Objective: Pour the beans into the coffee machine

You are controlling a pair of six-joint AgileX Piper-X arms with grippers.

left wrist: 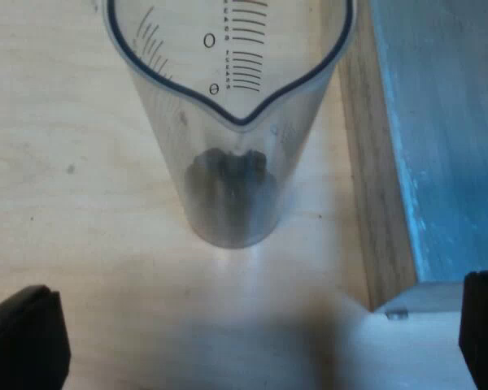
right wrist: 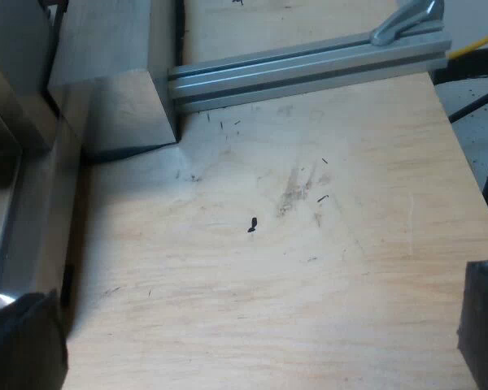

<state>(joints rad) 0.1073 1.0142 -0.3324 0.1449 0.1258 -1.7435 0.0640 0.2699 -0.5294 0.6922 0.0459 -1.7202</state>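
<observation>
Hovering above the wooden tabletop (left wrist: 81, 203), the left gripper (left wrist: 252, 329) has its two black fingers spread wide apart, gripping nothing. The measuring glass (left wrist: 167, 138) stands upright on the tabletop just ahead of the gap between them, touching neither finger. Down inside the clear glass a small dark heap of beans (left wrist: 228, 175) sits at the bottom, and printed scale marks (left wrist: 246, 57) run along the inner wall near the pouring spout. Past the tabletop's edge, beside the glass, there's a blue surface (left wrist: 447, 138). Over to the right gripper (right wrist: 244, 341) now: it too hangs over the tabletop, fingers well apart, holding nothing. A silver metal rail (right wrist: 309, 65) lies across the tabletop ahead of it, butting against a silver-grey metal block (right wrist: 122, 106). A shiny metal edge (right wrist: 24, 219) runs along the tabletop's side, and I cannot tell what it belongs to. Several small dark specks lie on the bare tabletop, between the gripper and the rail.
</observation>
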